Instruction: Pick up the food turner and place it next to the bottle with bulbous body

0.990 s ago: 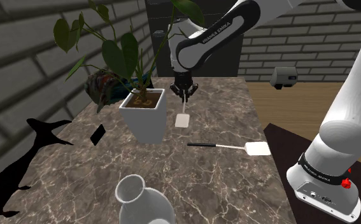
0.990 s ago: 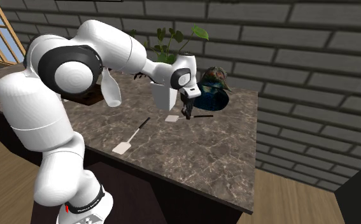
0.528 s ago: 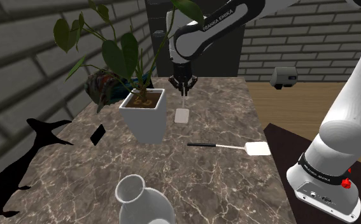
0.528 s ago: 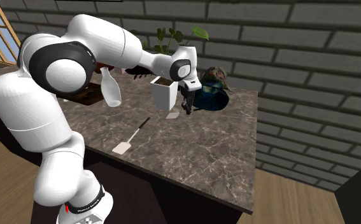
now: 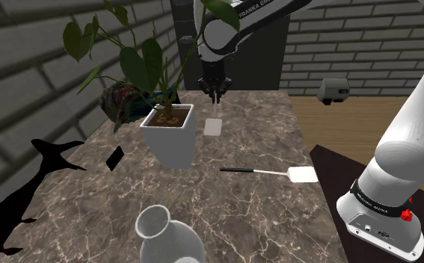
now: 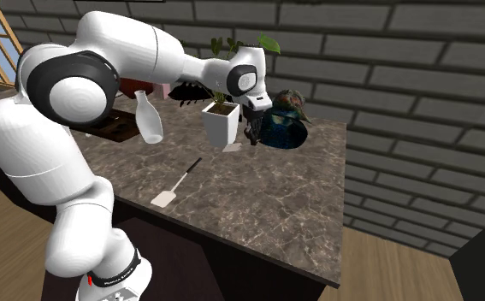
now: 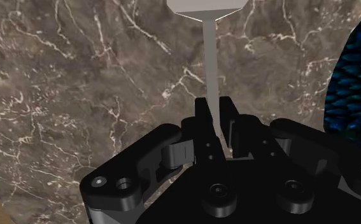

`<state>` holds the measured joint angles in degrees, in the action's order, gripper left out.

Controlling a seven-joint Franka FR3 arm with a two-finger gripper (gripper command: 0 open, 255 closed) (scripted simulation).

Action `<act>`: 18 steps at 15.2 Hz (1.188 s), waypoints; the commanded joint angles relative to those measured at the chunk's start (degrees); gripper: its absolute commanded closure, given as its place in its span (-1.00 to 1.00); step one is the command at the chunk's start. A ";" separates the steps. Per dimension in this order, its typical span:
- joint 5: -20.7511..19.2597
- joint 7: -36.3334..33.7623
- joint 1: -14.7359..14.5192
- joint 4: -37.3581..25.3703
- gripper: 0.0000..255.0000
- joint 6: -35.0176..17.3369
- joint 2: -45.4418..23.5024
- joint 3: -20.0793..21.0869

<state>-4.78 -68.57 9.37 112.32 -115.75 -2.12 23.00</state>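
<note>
Marble counter [image 5: 255,213]; leafy plant [image 5: 137,69] in white pot [image 5: 169,138]; jaws tight on handle of white turner [image 5: 214,126]

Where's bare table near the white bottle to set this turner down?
Bare marble lies between the bottle and the second turner lying flat. It is crowded around the plant pot, where the gripper holds the turner.

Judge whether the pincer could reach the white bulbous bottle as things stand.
Probably yes: the bottle stands on bare tabletop, nothing above it. The plant pot stands close beside the direct line. The pincer is shut on the white turner, though, so it could not grasp the bottle.
</note>
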 commanded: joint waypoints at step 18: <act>1.10 1.35 0.04 -12.85 1.00 14.47 1.79 0.02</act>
<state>-3.75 -67.24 9.43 100.30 -102.28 -0.47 22.99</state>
